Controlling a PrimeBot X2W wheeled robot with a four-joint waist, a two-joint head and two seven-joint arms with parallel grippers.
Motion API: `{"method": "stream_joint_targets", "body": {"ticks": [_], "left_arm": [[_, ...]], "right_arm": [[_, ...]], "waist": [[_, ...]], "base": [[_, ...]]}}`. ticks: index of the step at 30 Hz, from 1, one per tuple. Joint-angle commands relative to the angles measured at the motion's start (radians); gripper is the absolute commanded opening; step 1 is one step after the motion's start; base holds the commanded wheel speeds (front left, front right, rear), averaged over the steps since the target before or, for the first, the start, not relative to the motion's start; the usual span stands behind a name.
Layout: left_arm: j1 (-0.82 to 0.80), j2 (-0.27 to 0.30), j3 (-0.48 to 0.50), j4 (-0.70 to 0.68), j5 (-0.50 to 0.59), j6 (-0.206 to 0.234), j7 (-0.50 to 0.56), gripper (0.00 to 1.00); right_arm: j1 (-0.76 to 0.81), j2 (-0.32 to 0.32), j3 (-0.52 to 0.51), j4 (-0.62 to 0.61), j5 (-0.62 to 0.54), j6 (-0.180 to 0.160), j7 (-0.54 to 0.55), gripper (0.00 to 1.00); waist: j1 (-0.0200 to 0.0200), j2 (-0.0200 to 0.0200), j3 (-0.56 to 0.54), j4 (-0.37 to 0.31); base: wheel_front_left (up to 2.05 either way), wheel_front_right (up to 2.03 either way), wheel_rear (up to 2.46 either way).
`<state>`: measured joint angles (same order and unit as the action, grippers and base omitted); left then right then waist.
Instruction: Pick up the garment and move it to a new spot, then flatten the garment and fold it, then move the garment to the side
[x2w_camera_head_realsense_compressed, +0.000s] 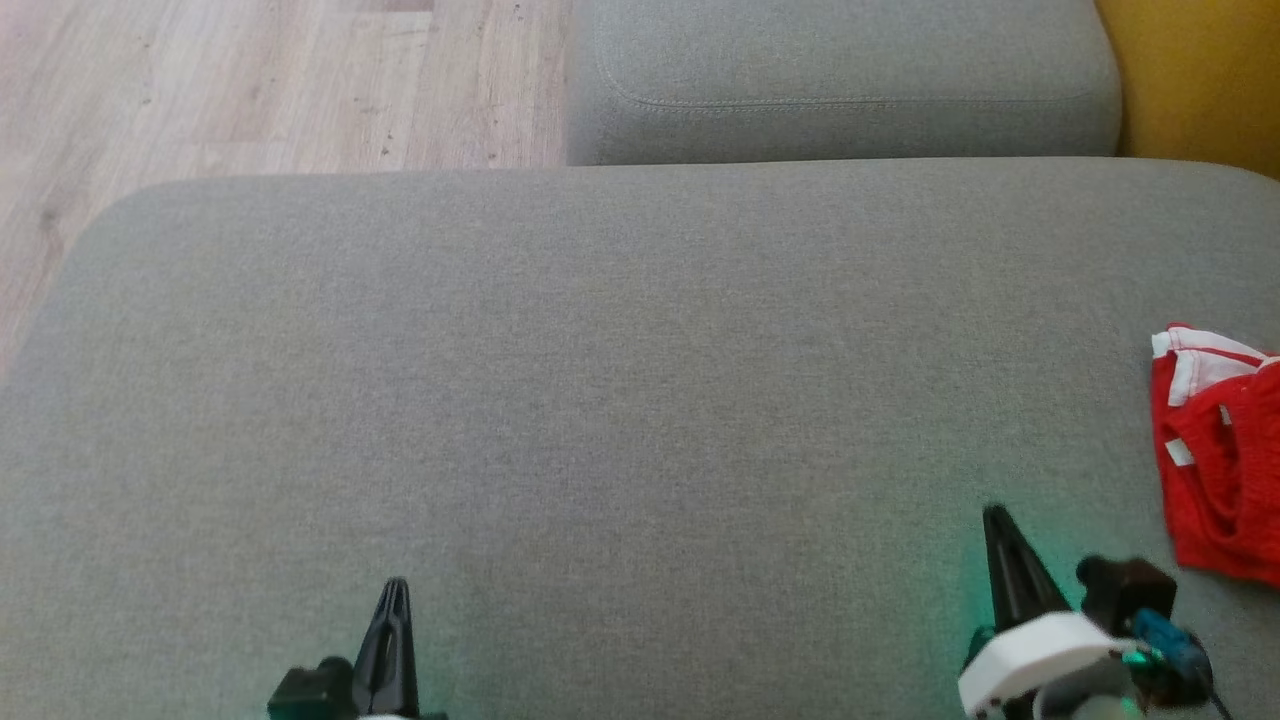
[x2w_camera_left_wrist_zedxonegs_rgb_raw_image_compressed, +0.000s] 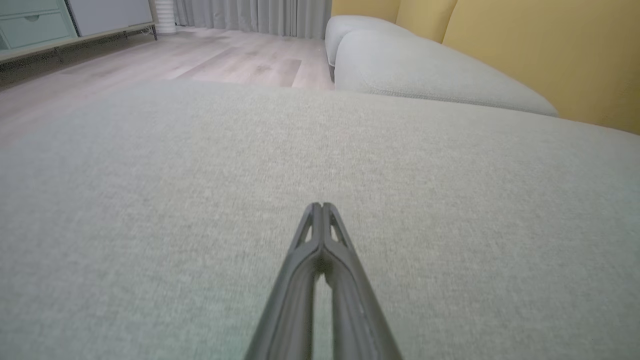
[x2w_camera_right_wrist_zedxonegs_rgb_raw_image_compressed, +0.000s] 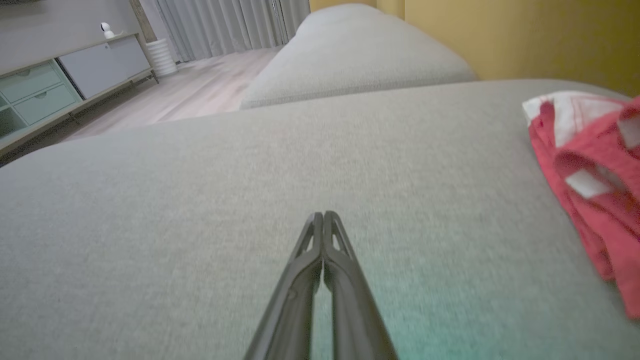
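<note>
Soft, even daylight. Teal-green glow on grey woven sofa cushion (x2w_camera_head_realsense_compressed: 640, 400), lower right. Wrist views bowed at edges; crumpled red-and-white fabric garment (x2w_camera_right_wrist_zedxonegs_rgb_raw_image_compressed: 585, 200) blurred.

The garment (x2w_camera_head_realsense_compressed: 1220, 450) lies on the sofa's seat cushion (x2w_camera_head_realsense_compressed: 600, 400) at its right edge. The right pincer (x2w_camera_head_realsense_compressed: 993, 514) is over the cushion's front right part, near the garment's left side and apart from it. The left pincer (x2w_camera_head_realsense_compressed: 396, 583) is over the front left part, well apart from the right one. Behind the seat cushion's right half sits a second cushion (x2w_camera_head_realsense_compressed: 840, 80), with the backrest (x2w_camera_head_realsense_compressed: 1200, 70) to its right and the floor (x2w_camera_head_realsense_compressed: 250, 80) to its left. A cabinet (x2w_camera_right_wrist_zedxonegs_rgb_raw_image_compressed: 45, 85) and curtains (x2w_camera_right_wrist_zedxonegs_rgb_raw_image_compressed: 225, 25) stand across the floor.
</note>
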<state>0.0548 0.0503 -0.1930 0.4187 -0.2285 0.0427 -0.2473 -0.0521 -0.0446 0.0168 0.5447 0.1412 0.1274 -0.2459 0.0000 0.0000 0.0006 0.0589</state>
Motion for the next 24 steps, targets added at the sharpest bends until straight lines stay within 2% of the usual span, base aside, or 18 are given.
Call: {"method": "stream_joint_targets", "body": {"ticks": [1,24], "left_arm": [[-0.014,0.0,0.005,-0.022,-0.026,-0.003,0.006,0.0],[-0.041,0.002,0.057,-0.049,-0.271,-0.034,0.068,0.0]], "right_arm": [[-0.022,0.0,-0.007,-0.021,0.026,0.0,0.01,0.0],[-0.025,-0.001,-0.026,-0.074,0.286,0.001,0.07,0.0]], "waist": [[0.0,0.0,0.0,-0.001],[0.0,0.0,0.001,-0.011]], "base": [[0.0,0.0,0.0],[0.0,0.0,0.0]]}}
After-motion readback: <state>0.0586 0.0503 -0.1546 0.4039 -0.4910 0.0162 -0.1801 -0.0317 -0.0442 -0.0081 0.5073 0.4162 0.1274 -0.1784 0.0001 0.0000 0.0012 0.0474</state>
